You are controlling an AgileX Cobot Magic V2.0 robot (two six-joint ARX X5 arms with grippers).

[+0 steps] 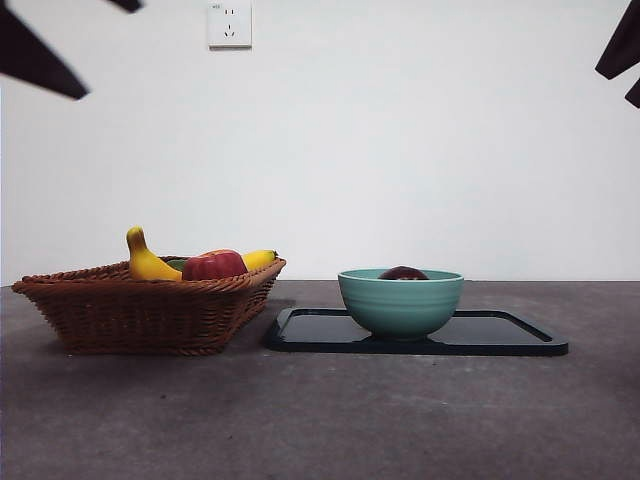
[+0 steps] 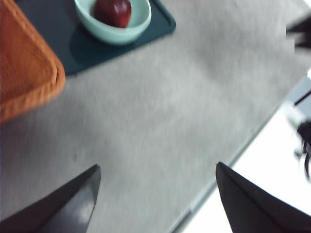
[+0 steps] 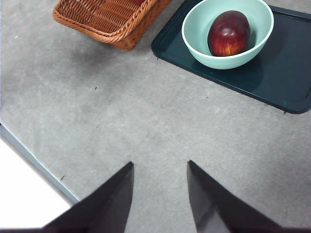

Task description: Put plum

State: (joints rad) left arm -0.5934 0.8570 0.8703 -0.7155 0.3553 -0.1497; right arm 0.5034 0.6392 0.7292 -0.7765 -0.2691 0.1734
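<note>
The plum (image 3: 229, 33) lies inside the bowl (image 3: 194, 26), which stands on the tray (image 3: 282, 73) at the upper right of the right wrist frame. Judged from that, the placing is not done yet, and what comes next is for the left gripper to go to the bowl and take the plum.

The right arm waits high, while the left arm is moving. The left gripper (image 2: 158, 194) has its jaws spread wide over bare table (image 2: 160, 111) and holds nothing. The right gripper (image 3: 160, 194) has its jaws apart by a narrower gap, also empty. In the front view only black tips show at the top corners, and those at the left are the left gripper's.

To go on well, I would bring the left gripper to the plum and keep the right one lifted and away from the bowl, so no jaw knocks its rim or shifts the tray. To take the fruit, a straight drop from above, centred on the bowl, would be safer than a sideways approach, since the basket (image 1: 150, 305) stands just beside the tray's left end.

The front view shows only the plum's dark top above the bowl's rim, at centre right; it cannot show how the fruit sits. The right wrist view looks down into the bowl and shows the plum whole, dark red with a lighter patch, resting against the inner wall. The left wrist view, blurred, confirms it at the top of its frame. Only the front view shows the basket's contents: a banana (image 1: 150, 262) and an apple (image 1: 213, 265).
</note>
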